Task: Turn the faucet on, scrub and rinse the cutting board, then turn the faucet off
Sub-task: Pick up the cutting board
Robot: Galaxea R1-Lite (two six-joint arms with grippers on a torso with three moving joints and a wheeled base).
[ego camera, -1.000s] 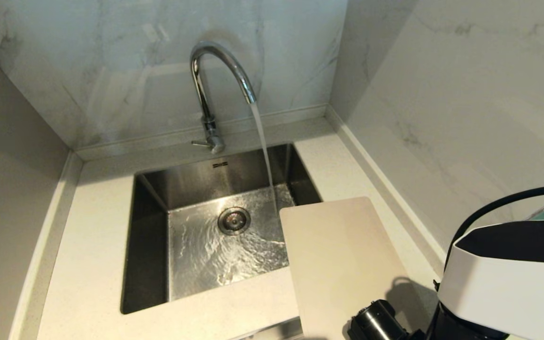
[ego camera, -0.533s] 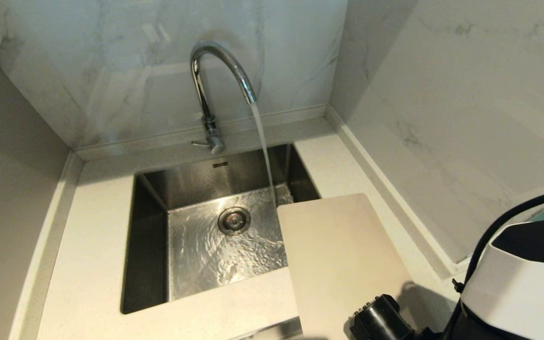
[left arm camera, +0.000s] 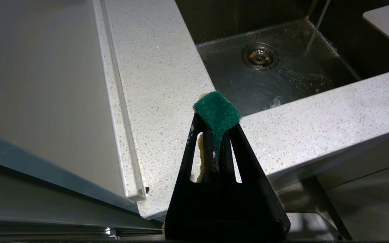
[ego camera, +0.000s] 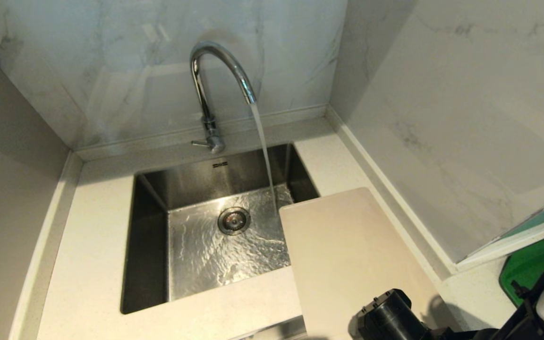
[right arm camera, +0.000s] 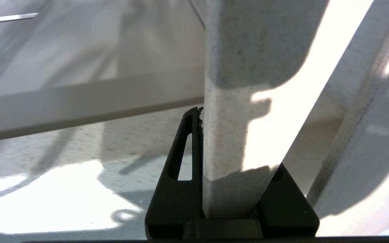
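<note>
Head view shows the faucet point(ego camera: 215, 85) running; our right claw point(right arm camera: 228, 162) grips the cutting board point(ego camera: 352, 255) beside the sink point(ego camera: 144, 245), left claw point(left arm camera: 216, 135) pinching a sponge point(left arm camera: 217, 111). Next, we judge: board under the stream.

You see the cutting board point(ego camera: 347, 255) cut off at the head view's lower edge, its near end behind the right arm. The right claw point(right arm camera: 230, 141) shows both fingers; the board's edge sits between them.
</note>
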